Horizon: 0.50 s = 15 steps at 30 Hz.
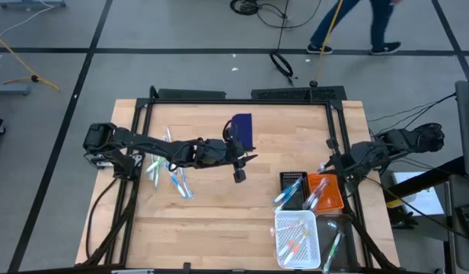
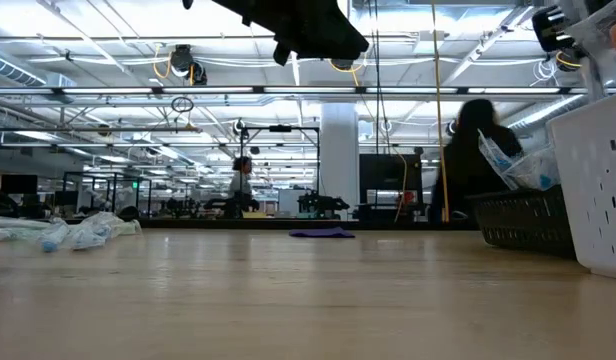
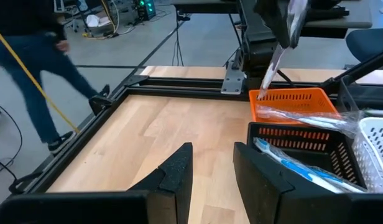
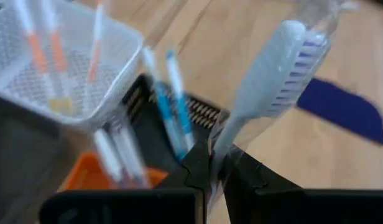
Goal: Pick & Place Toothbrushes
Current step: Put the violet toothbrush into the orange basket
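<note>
I count four containers at lower right — white basket (image 1: 297, 237) with orange-striped toothbrushes, black basket (image 1: 294, 189) with blue ones, orange basket (image 1: 326, 193), dark tray — while my right gripper (image 4: 211, 167) pinches a white toothbrush (image 4: 275, 81) above them, and my left gripper (image 3: 211, 163) hangs spread, empty, mid-frame.

A white plastic toothbrush (image 4: 275, 78) with purple-tinged bristles sits in clear wrapping between black fingers. At the pale wooden table's (image 1: 219, 221) five o'clock, a white perforated plastic basket (image 1: 297, 240) holds orange-and-white brushes; just above it stand a black mesh basket (image 1: 293, 188) with light blue brushes and an orange slotted basket (image 1: 327, 192). Toward twelve o'clock lies a dark blue flat rectangle (image 1: 243, 130). Light blue-and-white brushes (image 1: 173, 176) lie at nine o'clock.
</note>
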Available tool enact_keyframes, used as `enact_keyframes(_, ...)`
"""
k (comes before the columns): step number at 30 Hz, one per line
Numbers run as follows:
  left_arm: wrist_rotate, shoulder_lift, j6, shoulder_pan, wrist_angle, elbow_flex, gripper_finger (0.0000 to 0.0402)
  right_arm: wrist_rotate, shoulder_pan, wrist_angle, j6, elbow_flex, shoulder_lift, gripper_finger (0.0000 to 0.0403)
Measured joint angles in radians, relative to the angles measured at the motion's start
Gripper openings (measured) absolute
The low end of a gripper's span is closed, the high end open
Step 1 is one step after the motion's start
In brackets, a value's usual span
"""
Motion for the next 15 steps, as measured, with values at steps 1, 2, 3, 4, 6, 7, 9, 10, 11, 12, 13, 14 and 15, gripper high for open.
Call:
enact_keyframes(1, 0.000, 0.000, -0.006, 0.003, 0.000, 0.000, 0.0118, -0.019, 0.000, -0.017, -0.001, 0.000, 0.000, 0.0015)
enact_keyframes(2, 0.000, 0.000, -0.009, 0.005, 0.000, 0.000, 0.0118, -0.044, 0.000, -0.026, -0.001, 0.000, 0.001, 0.0015)
enact_keyframes(3, 0.000, 0.000, -0.015, 0.008, 0.000, 0.000, 0.0118, -0.069, 0.000, -0.031, -0.002, 0.000, 0.004, 0.0015)
enact_keyframes(4, 0.000, 0.000, -0.014, 0.011, 0.000, 0.000, 0.0118, -0.091, 0.000, -0.038, -0.005, 0.000, 0.006, 0.0015)
enact_keyframes(6, 0.000, 0.000, -0.014, 0.015, 0.000, 0.000, 0.0118, -0.114, 0.000, -0.077, -0.006, 0.000, 0.007, 0.0015)
enact_keyframes(7, 0.000, 0.000, -0.015, 0.018, 0.000, 0.000, 0.0118, -0.117, 0.000, -0.100, -0.007, 0.000, 0.007, 0.0015)
enact_keyframes(9, 0.000, 0.000, -0.023, 0.024, 0.000, 0.000, 0.0118, -0.120, 0.000, -0.131, -0.015, 0.000, 0.006, 0.0015)
enact_keyframes(10, 0.000, 0.000, -0.031, 0.027, -0.001, 0.000, 0.0118, -0.124, 0.000, -0.144, -0.027, 0.000, 0.006, 0.0015)
enact_keyframes(11, 0.000, 0.000, -0.040, 0.030, -0.001, 0.000, 0.0118, -0.136, 0.000, -0.154, -0.042, 0.000, 0.007, 0.0015)
enact_keyframes(12, 0.000, 0.000, -0.045, 0.033, -0.001, 0.000, 0.0118, -0.154, 0.000, -0.157, -0.061, 0.000, 0.005, 0.0015)
enact_keyframes(13, 0.000, 0.000, -0.052, 0.037, 0.000, 0.000, 0.0118, -0.175, 0.000, -0.155, -0.082, 0.000, 0.001, 0.0015)
enact_keyframes(14, 0.000, 0.000, -0.059, 0.040, -0.001, 0.000, 0.0118, -0.202, 0.000, -0.154, -0.102, -0.002, 0.000, 0.0015)
enact_keyframes(15, 0.000, 0.000, -0.065, 0.044, -0.001, 0.000, 0.0118, -0.229, 0.000, -0.153, -0.119, -0.007, -0.001, 0.0015)
